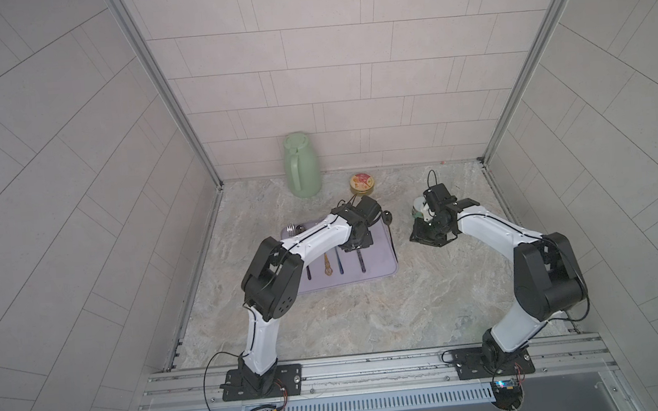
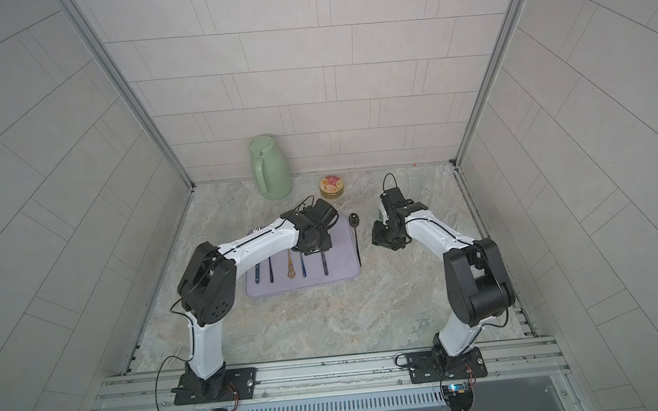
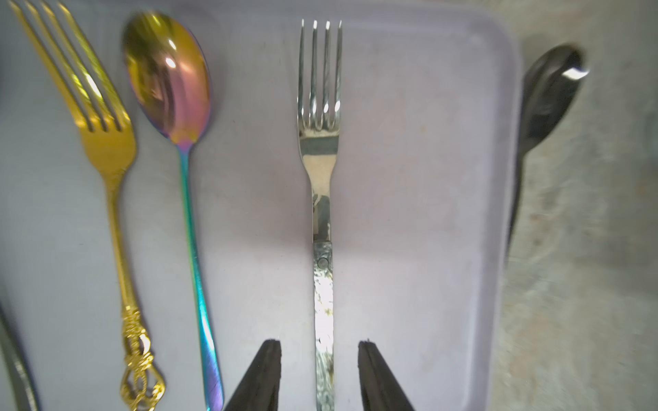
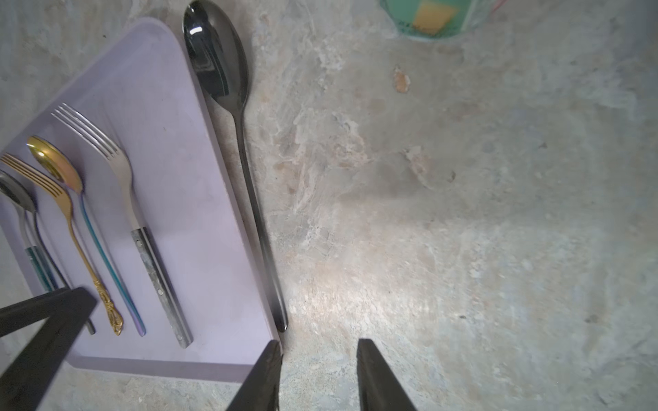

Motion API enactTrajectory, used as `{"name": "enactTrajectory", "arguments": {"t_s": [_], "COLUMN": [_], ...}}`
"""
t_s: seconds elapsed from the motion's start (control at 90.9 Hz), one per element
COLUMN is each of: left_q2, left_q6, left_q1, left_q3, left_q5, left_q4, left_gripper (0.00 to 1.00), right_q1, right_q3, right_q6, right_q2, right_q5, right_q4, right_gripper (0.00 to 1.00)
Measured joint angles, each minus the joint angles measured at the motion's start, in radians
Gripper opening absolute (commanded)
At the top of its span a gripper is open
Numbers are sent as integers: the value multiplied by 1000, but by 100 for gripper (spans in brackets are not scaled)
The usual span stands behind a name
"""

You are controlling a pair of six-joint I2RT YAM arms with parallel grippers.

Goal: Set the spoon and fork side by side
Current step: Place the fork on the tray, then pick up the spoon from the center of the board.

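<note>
**A:** Where is your fork?
**B:** Your silver fork lies flat on the purple tray, with bare tray on both sides of it.

**A:** And your spoon?
**B:** Your black spoon is off the tray. It lies on the bench, just beside the tray's short edge, and points the same way as the fork. I cannot tell if it touches the tray.

**A:** What about your left claw?
**B:** Your left claw is over the tray. Its jaws are partly open, one on each side of the fork's handle, with a gap on both sides. It holds nothing.

**A:** And the right one?
**B:** Your right claw is over the bench by the tray's corner. Its jaws are partly open too, with nothing between them.

**A:** What else is on the tray?
**B:** A gold fork, a rainbow spoon, another spoon and another fork, side by side.
</note>
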Motion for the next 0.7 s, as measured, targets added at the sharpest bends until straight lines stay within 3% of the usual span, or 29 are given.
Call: {"name": "enactTrajectory", "arguments": {"t_s": [0.264, 0.704], "left_q2": [-240, -464], "left_q6": [51, 108], "left_q1": [2, 43], "left_q3": [-101, -303], "left_q5": [-44, -97], "left_q4": [-16, -35], "left_gripper": [38, 34], "right_q1": [49, 100], "right_q3": [132, 330], "right_q6": [4, -22], "right_q2": [163, 323], "right_q5": [46, 108], "right_q4": [-20, -77], "right_gripper": [38, 38]}}
